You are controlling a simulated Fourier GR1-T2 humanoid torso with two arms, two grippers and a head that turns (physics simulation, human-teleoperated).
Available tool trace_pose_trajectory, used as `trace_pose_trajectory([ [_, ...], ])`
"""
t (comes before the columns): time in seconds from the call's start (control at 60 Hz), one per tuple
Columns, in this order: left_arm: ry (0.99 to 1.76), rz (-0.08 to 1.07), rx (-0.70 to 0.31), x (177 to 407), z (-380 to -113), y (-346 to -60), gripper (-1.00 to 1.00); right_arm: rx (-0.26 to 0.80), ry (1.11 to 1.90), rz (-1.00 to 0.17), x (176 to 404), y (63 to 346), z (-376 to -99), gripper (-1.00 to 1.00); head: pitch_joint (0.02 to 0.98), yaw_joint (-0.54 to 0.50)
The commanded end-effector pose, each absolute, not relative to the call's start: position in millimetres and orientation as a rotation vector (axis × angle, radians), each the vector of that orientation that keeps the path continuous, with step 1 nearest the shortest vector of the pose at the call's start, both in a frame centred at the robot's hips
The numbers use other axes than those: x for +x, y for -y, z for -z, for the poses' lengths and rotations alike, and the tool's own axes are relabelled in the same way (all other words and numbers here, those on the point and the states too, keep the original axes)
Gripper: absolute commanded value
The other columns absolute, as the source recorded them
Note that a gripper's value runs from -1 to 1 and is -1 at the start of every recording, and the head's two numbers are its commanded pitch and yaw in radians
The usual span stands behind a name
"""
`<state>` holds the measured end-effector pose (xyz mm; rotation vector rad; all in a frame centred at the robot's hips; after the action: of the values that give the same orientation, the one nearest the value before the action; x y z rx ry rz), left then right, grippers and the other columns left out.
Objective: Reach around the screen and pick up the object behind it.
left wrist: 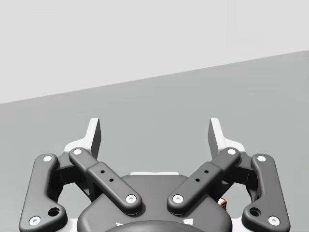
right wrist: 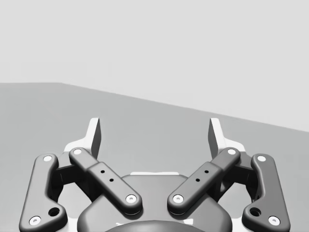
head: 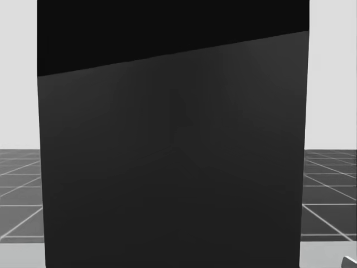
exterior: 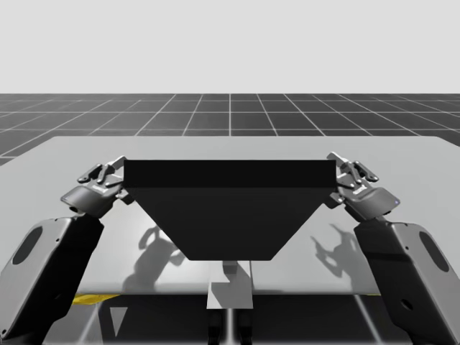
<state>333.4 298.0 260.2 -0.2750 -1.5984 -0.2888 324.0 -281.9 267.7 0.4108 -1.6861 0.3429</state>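
A dark screen (exterior: 228, 205) stands across the middle of the grey table (exterior: 65, 154), wide at its top and narrowing downward in the high view. It also looms close in the head view as a black panel (head: 173, 151). A bit of a small reddish object shows past the right finger's linkage in the left wrist view. My left gripper (exterior: 100, 175) hovers just off the screen's left top corner, and my right gripper (exterior: 353, 172) sits off the right top corner. In the left wrist view the gripper (left wrist: 154, 133) is open over the table. My right gripper (right wrist: 154, 133) is open too, with nothing between its fingers.
The table's far edge (exterior: 230, 138) meets a dark gridded floor (exterior: 230, 111). A narrow grey post (exterior: 230, 287) stands below the screen at the near edge. A yellow patch (exterior: 93, 297) shows by my left arm.
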Motion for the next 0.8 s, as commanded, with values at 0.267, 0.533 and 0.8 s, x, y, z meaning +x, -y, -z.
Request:
trace_pose_trajectory([
  [0.267, 1.450, 0.478, -0.409, 302, -269, -316, -1.00, 0.520, 1.636, -0.579, 309, 283, -259, -1.00, 0.098, -0.01],
  [0.533, 1.309, 0.583, -0.463, 296, -253, -326, -1.00, 0.569, 1.634, -0.656, 304, 287, -255, -1.00, 0.101, -0.01],
  [0.8, 1.227, 0.637, -0.470, 302, -239, -349, -1.00, 0.594, 1.630, -0.731, 301, 285, -248, -1.00, 0.106, -0.01],
])
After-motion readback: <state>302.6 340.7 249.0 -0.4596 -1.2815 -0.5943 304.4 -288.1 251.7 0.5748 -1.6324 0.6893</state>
